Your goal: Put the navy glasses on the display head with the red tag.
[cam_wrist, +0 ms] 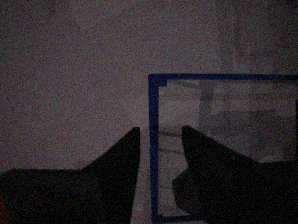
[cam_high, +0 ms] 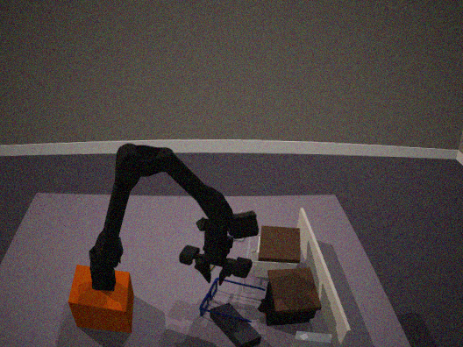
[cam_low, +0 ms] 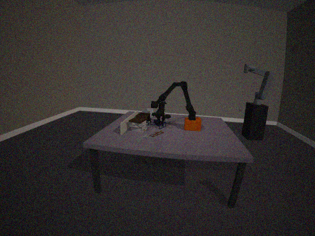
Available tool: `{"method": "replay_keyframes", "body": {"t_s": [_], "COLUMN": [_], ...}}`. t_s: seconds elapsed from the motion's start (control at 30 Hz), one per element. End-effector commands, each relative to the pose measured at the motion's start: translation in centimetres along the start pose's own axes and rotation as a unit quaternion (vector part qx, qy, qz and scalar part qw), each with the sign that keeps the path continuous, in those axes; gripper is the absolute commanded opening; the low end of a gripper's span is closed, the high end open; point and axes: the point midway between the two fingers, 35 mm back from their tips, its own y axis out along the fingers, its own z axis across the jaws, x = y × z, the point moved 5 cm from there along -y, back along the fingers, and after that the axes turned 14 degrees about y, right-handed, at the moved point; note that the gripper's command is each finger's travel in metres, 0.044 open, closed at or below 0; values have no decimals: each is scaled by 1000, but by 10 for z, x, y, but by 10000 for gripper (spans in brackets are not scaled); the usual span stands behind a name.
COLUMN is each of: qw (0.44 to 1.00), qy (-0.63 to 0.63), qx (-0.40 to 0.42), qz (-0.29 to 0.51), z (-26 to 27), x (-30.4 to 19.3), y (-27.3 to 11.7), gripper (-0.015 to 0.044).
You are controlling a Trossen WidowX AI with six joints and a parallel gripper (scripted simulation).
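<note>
The navy glasses (cam_high: 241, 284) (cam_wrist: 154, 150) stand with temples unfolded, pointing toward the near, dark display head (cam_high: 293, 291) with a brown top. The far display head (cam_high: 279, 245) is pale with a brown top. I cannot make out a red tag on either head. My gripper (cam_high: 215, 282) (cam_wrist: 160, 132) is partly open just above the glasses' front. In the wrist view the navy front bar runs between the fingers, with a gap on both sides, nearer the left finger. Whether the fingertips reach down to the bar's height is unclear.
A pale upright panel (cam_high: 324, 280) stands beside the heads. A dark flat block (cam_high: 234, 325) lies beside the near temple. Brownish glasses (cam_low: 156, 134) lie on the table (cam_low: 191, 149). The arm's base is on an orange block (cam_high: 101, 302). Another arm stands on a dark pedestal (cam_low: 255, 122).
</note>
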Motion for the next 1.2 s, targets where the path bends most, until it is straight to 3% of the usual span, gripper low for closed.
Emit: {"method": "replay_keyframes", "body": {"t_s": [0.0, 0.57, 0.7, 0.87, 1.17], "qw": [1000, 1000, 1000, 1000, 1000], "qy": [-2, -2, 0, 0, 0], "qx": [4, 4, 1, 1, 1], "qz": [2, 2, 1, 1, 1], "z": [2, 3, 1, 1, -1], "x": [-2, -3, -2, -2, 0], "y": [9, 31, 27, 27, 9], "gripper": [140, 140, 35, 2, 0]}}
